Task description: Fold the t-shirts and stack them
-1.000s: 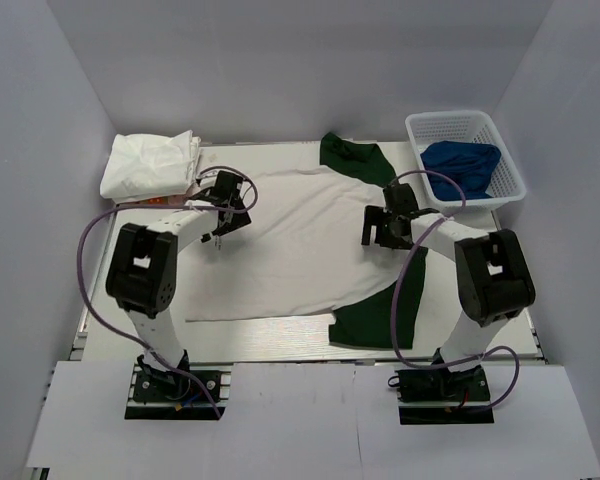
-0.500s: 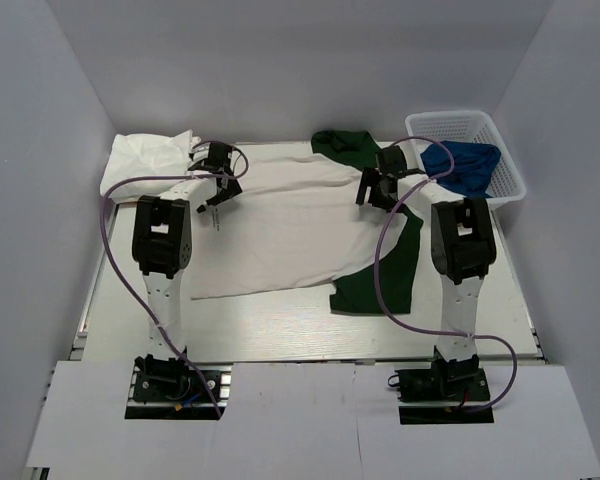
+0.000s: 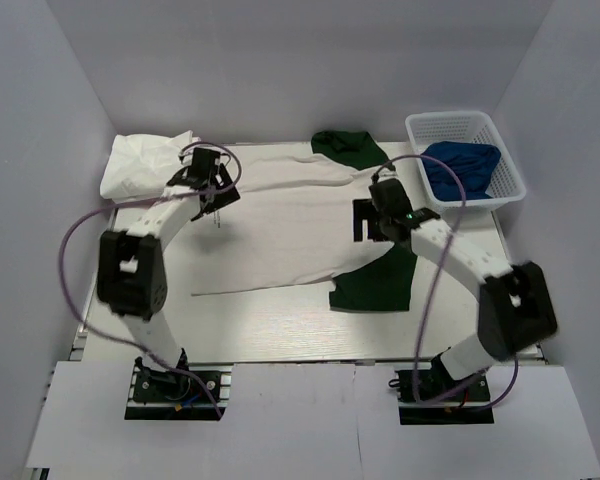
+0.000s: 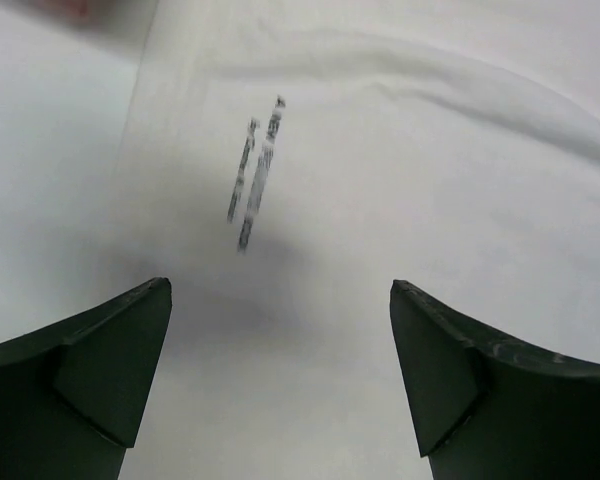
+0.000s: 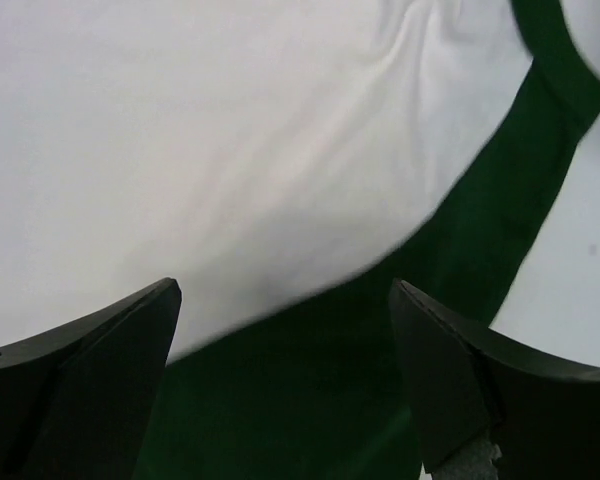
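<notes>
The table [image 3: 280,322] bears the shirt [image 3: 290,230], spread flat left of the basket [image 3: 450,118]. Its long axis runs left to right, with the green-sleeved end toward the basket. A folded bundle [image 3: 145,160] lies farthest from the basket. The right arm has risen, and its gripper [image 5: 285,290], fingers spread wide and empty, is over the white-green seam. The left arm now bows outward, its gripper [image 4: 280,290] equally spread and empty.
</notes>
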Motion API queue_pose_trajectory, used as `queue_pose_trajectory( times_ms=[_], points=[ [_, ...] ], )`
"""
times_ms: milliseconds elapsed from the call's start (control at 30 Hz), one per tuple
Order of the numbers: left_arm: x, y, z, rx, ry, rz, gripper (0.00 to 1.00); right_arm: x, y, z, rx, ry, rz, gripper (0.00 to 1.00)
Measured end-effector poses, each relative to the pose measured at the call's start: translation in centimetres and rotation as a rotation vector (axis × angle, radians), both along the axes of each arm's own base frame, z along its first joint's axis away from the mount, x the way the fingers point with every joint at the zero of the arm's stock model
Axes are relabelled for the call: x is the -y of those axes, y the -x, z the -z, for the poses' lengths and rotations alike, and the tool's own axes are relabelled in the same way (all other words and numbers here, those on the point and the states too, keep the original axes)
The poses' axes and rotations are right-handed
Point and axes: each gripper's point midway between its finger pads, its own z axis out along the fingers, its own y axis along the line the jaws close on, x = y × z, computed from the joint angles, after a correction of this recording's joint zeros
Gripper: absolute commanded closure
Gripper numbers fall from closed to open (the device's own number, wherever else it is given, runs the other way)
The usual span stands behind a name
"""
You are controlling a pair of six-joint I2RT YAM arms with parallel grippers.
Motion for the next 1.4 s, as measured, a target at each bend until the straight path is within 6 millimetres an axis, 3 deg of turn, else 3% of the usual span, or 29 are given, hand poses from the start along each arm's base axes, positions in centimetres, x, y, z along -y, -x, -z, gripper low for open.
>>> queue_pose_trajectory(
  times_ms=[100,200,367,433,533,667,733,767,833,867,1033,1167,1300,1400],
  points=[
    [0.2,4.9,-4.5,0.1,0.084,0.003,0.0,-0.6,5.4,-1.9,0.025,-0.013,-0.06,0.1],
    [0.0,9.1,-7.2,0.215,0.157,-0.004,0.0,-0.6,10.6,-0.7,-0.035,0.023,-0.143,0.1],
    [-0.8,14.3,-5.0,0.18,0.191,-0.042,0.0,-1.2,17.6,2.9,-0.215,0.077,-0.261,0.1],
    [-1.1,15.9,-3.9,0.141,0.191,-0.058,0.0,-1.4,18.9,3.9,-0.26,0.113,-0.275,0.1],
    [-1.4,16.9,-3.9,0.143,0.192,-0.076,0.0,-1.2,19.8,5.7,-0.314,0.185,-0.261,0.1],
    [-1.9,17.0,-5.1,0.184,0.188,-0.095,0.0,-0.1,19.7,7.7,-0.354,0.286,-0.2,0.12],
    [-2.0,17.1,-5.1,0.186,0.182,-0.103,0.0,-0.2,18.9,7.6,-0.333,0.305,-0.176,0.24],
    [-2.1,17.1,-5.0,0.183,0.179,-0.107,0.0,-0.3,18.5,7.6,-0.326,0.313,-0.165,0.56],
    [-2.3,17.2,-4.8,0.179,0.172,-0.112,0.0,-0.3,17.8,7.7,-0.302,0.33,-0.148,0.91],
    [-2.3,17.2,-4.8,0.176,0.168,-0.115,0.0,-0.2,17.7,7.8,-0.298,0.341,-0.142,1.0],
    [-2.4,17.1,-4.5,0.17,0.161,-0.12,0.0,0.4,16.8,7.1,-0.251,0.367,-0.108,1.0],
    [-2.5,17.0,-4.1,0.159,0.157,-0.122,0.0,-0.4,15.3,5.0,-0.203,0.361,-0.118,1.0],
    [-2.7,16.7,-3.5,0.145,0.149,-0.134,0.0,-2.8,12.0,1.5,-0.119,0.316,-0.136,1.0],
    [-3.0,16.3,-2.4,0.117,0.134,-0.146,0.0,-3.6,8.3,-0.1,-0.085,0.323,-0.116,1.0]
  ],
)
